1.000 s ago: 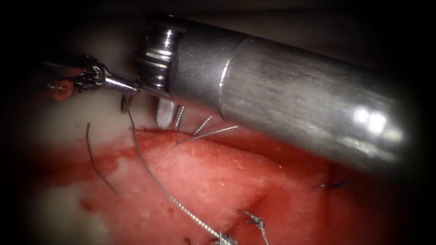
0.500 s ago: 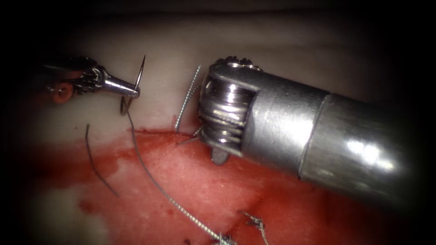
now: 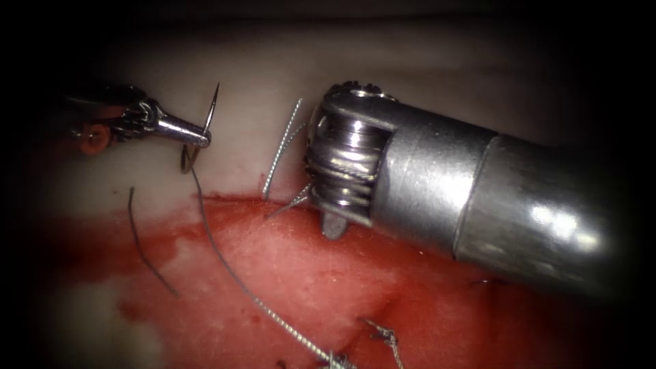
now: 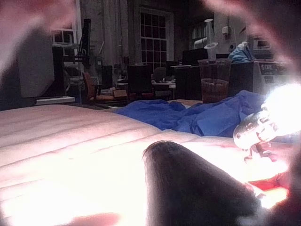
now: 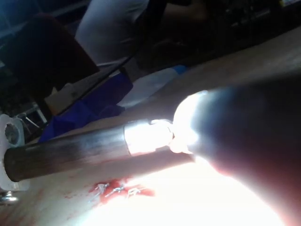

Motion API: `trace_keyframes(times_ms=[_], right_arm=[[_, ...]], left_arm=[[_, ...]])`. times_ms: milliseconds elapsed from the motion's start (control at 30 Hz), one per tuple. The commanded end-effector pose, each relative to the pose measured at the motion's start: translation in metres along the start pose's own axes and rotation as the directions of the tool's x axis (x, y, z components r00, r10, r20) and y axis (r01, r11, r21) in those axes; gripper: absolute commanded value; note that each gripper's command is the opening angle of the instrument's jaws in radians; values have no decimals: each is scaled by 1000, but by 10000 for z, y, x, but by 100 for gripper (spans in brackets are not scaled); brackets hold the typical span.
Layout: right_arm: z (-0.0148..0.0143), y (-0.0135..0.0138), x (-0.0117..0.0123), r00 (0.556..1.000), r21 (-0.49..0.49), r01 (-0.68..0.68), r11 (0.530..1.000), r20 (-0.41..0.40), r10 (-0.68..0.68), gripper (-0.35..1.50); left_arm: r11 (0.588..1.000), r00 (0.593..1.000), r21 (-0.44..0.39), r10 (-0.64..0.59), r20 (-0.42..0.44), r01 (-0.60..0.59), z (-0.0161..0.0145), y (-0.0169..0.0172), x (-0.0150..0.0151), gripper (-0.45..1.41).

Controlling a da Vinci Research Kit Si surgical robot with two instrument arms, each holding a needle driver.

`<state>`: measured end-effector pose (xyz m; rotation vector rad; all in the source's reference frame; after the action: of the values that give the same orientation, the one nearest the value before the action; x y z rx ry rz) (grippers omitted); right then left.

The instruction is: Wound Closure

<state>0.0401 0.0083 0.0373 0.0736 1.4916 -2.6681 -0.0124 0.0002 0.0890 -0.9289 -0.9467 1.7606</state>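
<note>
Endoscope | left end effector pinching needle mid-curve, clear of tissue | right end effector: cannot tell

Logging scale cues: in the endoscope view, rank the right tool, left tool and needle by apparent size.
1. Right tool, far nearer the camera, so its size is inflated.
2. Left tool, holding the needle.
3. Needle, clear of the tissue.

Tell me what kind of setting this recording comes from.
Most likely a lab bench for suture practice, not an operating room: the left wrist view shows desks, chairs and a large window behind the tissue, with a blue drape and a plastic cup nearby.
</note>
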Motion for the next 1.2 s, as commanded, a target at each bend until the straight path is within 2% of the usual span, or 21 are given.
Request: trace_keyframes(times_ms=[33, 333, 567, 733, 867, 967, 1000, 1033, 1067, 1100, 1200], right_arm=[[-13, 0, -5, 1000, -1, 2, 1000, 10, -2, -35], [-27, -10, 11, 1000, 10, 11, 1000, 16, -11, -35], [-46, -15, 42, 998, -37, 33, 999, 62, -31, -35], [-54, -22, 72, 984, -141, 99, 985, 159, -76, -35], [-54, -27, 88, 953, -200, 210, 957, 261, -155, -35], [-54, -32, 94, 852, -187, 425, 886, 413, -322, -35], [-55, -33, 95, 787, -144, 521, 841, 463, -409, -35], [-55, -33, 95, 737, -102, 584, 805, 482, -474, -25], [-54, -34, 94, 675, -52, 651, 757, 496, -546, -1], [-55, -34, 92, 588, 10, 726, 687, 509, -628, 29], [-56, -37, 84, 459, 89, 806, 585, 531, -712, 54]], left_arm=[[1000, 1000, 1, 6, -8, -6, -6, 4, 15, -45], [1000, 1000, 1, 7, -7, -7, -6, 4, 15, -45], [1000, 1000, 1, 6, -7, -6, -6, 5, 15, -45], [1000, 1000, 1, 6, -7, -6, -6, 5, 15, -45], [1000, 1000, 1, 6, -8, -6, -6, 5, 15, -45], [1000, 1000, 1, 6, -8, -6, -5, 5, 16, -45], [1000, 1000, 1, 6, -8, -6, -5, 5, 16, -45], [1000, 1000, 1, 6, -8, -6, -5, 5, 16, -45], [1000, 1000, 1, 6, -8, -6, -5, 5, 16, -45], [1000, 1000, 1, 6, -8, -6, -5, 5, 16, -45], [1000, 1000, 1, 6, -8, -6, -5, 5, 16, -45]])
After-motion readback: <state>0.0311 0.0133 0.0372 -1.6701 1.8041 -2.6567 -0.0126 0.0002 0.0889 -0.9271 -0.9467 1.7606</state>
